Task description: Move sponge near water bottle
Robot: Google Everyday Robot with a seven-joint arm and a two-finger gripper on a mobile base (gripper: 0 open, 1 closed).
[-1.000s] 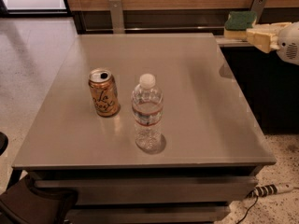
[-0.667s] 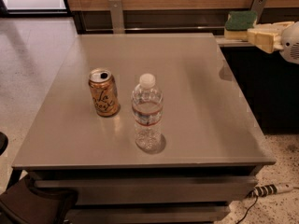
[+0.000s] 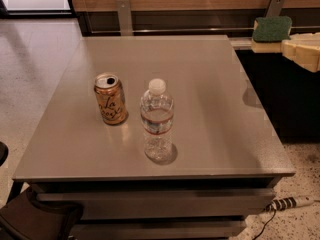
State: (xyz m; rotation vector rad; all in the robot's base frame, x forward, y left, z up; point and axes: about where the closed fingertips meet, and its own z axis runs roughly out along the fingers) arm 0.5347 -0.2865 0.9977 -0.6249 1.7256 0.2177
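The sponge (image 3: 271,29), dark green on top with pale yellow foam below, hangs in the air past the table's far right corner. My gripper (image 3: 286,45) comes in from the right edge, and its cream fingers (image 3: 302,52) are shut on the sponge's right end. The water bottle (image 3: 157,120), clear with a white cap and a red-and-white band, stands upright near the middle front of the table, well to the left of and nearer than the sponge.
An orange-gold drink can (image 3: 110,99) stands upright just left of the bottle. The grey square table (image 3: 210,74) has drawers below. A wooden wall with metal brackets (image 3: 124,15) runs behind. A power strip (image 3: 290,202) lies on the floor at right.
My gripper has shifted a little to the right and lower in view, carrying the sponge with it. The bottle and can have not moved.
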